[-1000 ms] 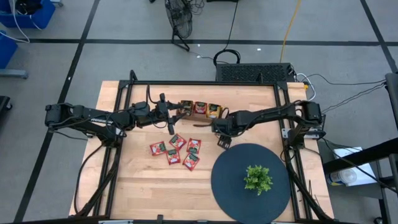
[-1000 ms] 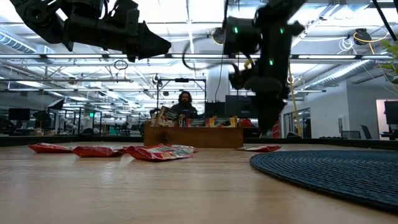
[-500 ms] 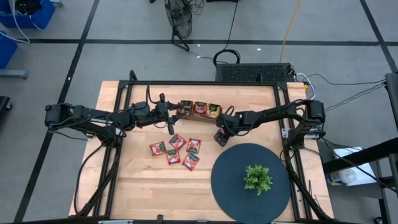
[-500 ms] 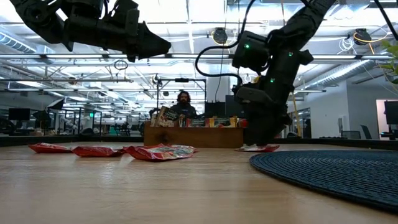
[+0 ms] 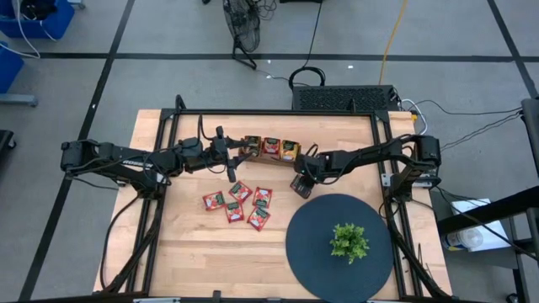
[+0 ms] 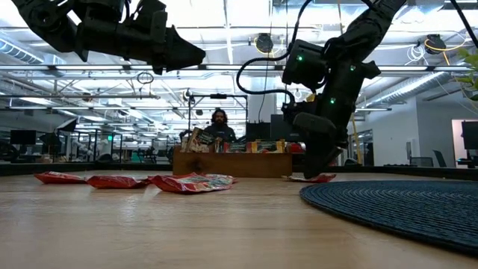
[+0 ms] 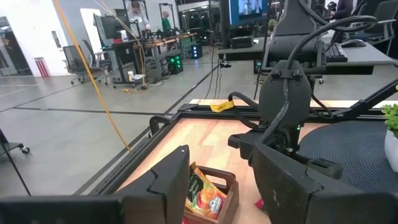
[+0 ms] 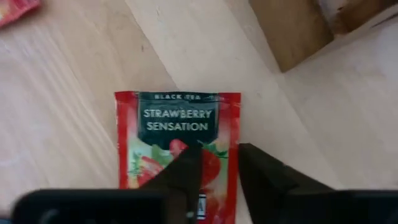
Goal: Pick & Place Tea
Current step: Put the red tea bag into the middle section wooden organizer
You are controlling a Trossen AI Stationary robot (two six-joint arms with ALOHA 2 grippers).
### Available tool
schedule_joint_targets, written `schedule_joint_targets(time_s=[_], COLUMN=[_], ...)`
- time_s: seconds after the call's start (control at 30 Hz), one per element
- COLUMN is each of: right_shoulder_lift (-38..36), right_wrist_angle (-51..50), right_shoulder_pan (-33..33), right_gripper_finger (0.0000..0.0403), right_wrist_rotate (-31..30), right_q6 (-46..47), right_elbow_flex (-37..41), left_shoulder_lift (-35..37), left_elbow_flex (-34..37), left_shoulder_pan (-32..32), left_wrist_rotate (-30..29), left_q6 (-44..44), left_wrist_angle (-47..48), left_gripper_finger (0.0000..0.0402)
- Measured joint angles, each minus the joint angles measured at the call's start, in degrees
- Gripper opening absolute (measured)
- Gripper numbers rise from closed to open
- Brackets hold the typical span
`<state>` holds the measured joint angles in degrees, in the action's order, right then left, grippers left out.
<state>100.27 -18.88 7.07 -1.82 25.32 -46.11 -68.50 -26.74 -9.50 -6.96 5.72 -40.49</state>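
One red tea sachet lies flat on the wooden table, just off the far edge of the round mat. My right gripper stands on it from above, fingers drawn to a narrow gap. Several more red sachets lie loose at mid-table. The brown wooden tray near the far edge holds upright sachets in its compartments. My left gripper hovers above the table beside the tray's left end, open and empty. My right gripper comes down from above onto the printed face of the red sachet, below its title band. The two fingertips stand close together on it, with a narrow strip of the sachet between them. The sachet lies flat on the table.
A dark round mat with a small green plant fills the near right of the table. The black frame rails border the table. In the low view a person sits beyond the tray.
My right gripper has come down from above the table onto the red sachet beside the mat, its arm tilting lower. The sachet has stayed flat where it was.
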Motion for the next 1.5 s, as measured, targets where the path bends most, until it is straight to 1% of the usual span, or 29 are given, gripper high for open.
schedule_joint_targets(time_s=[0.1,0.17,0.27,0.37,0.53,0.67,0.73,0.77,0.83,0.93,1.03,1.1,1.17,1.23,1.33,1.43,1.5], right_shoulder_lift=[0.0,0.1,0.2,-1.4,-8.8,-16.0,-17.5,-17.8,-18.0,-14.7,-7.9,-3.0,2.4,7.7,12.7,16.1,17.1], right_wrist_angle=[0.3,1.3,3.7,6.5,11.0,18.5,22.8,25.6,35.4,52.5,68.9,81.5,90.2,95.5,100.0,98.9,98.6], right_shoulder_pan=[0.0,-0.1,-0.5,-1.4,-4.1,-6.7,-8.3,-9.0,-10.2,-10.6,-9.3,-7.9,-6.4,-4.9,-2.6,-1.1,-0.6], right_gripper_finger=[0.003,0.0009,0.0002,0.0001,0.0,0.0,0.0,0.0,0.0,0.0,0.0,0.0,0.0,0.0,0.0,0.0,0.0], right_wrist_rotate=[-1.0,-0.7,-0.3,-0.9,-4.8,-10.1,-13.6,-15.4,-18.2,-20.8,-21.0,-22.6,-24.0,-24.0,-23.8,-24.1,-25.6], right_q6=[-1.5,-2.4,-2.7,-4.3,-5.5,-7.9,-9.1,-10.1,-13.0,-16.1,-19.6,-21.0,-23.4,-26.2,-26.7,-29.0,-31.2], right_elbow_flex=[0.1,0.2,0.3,0.3,1.0,0.4,1.2,2.0,4.0,8.0,11.4,11.6,11.1,9.8,6.2,3.3,2.1], left_shoulder_lift=[0.0,0.0,0.0,0.0,0.0,0.0,0.0,0.0,0.0,0.0,0.0,0.0,0.0,0.0,0.0,0.0,0.0], left_elbow_flex=[0.0,0.0,0.0,0.0,0.0,0.0,0.0,0.0,0.0,0.0,0.0,0.0,0.0,0.0,0.0,0.0,0.0], left_shoulder_pan=[0.0,0.0,0.0,0.0,0.0,0.0,0.0,0.0,0.0,0.0,0.0,0.0,0.0,0.0,0.0,0.0,0.0], left_wrist_rotate=[0.0,0.0,0.0,0.0,0.0,0.0,0.0,0.0,0.0,0.0,0.0,0.0,0.0,0.0,0.0,0.0,0.0], left_q6=[0.0,0.0,0.0,0.0,0.0,0.0,0.0,0.0,0.0,0.0,0.0,0.0,0.0,0.0,0.0,0.0,0.0], left_wrist_angle=[0.0,0.0,0.0,0.0,0.0,0.0,0.0,0.0,0.0,0.0,0.0,0.0,0.0,0.0,0.0,0.0,0.1], left_gripper_finger=[0.0171,0.0168,0.0163,0.0159,0.0164,0.0173,0.0177,0.0178,0.0179,0.0175,0.0169,0.0165,0.0162,0.0158,0.0157,0.0162,0.0166])
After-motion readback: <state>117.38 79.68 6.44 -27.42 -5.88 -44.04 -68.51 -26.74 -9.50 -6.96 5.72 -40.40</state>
